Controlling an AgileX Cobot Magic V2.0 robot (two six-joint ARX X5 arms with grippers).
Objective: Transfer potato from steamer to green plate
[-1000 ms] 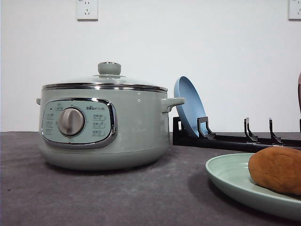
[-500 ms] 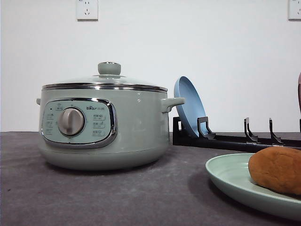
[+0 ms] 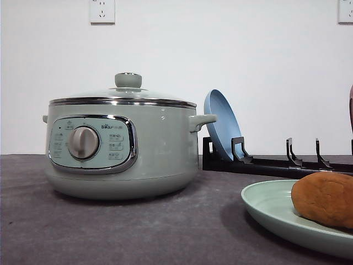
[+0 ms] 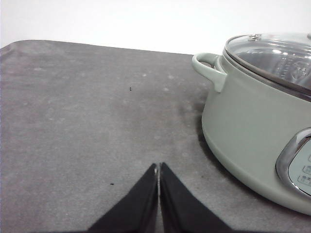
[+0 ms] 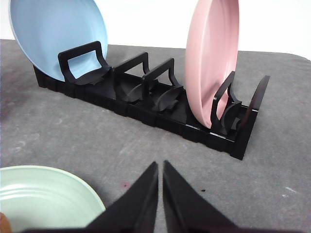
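Bright, even indoor light; sharp pictures with soft shadows.
The white wall (image 3: 265, 66) is near blown out. The steamer (image 3: 121, 146) casts a soft shadow on the grey tabletop (image 3: 138, 232), and its chrome rim and glass lid (image 4: 277, 53) carry small highlights. The potato (image 3: 325, 199) at the near edge looks slightly soft, and a dim shadow lies beneath the black rack (image 5: 160, 104).

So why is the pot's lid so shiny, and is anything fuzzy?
In the left wrist view, the steamer has a glass lid that mirrors the light as white glare. In the front view, its chrome rim glints too, and the potato on the green plate, close to the camera, looks slightly soft.
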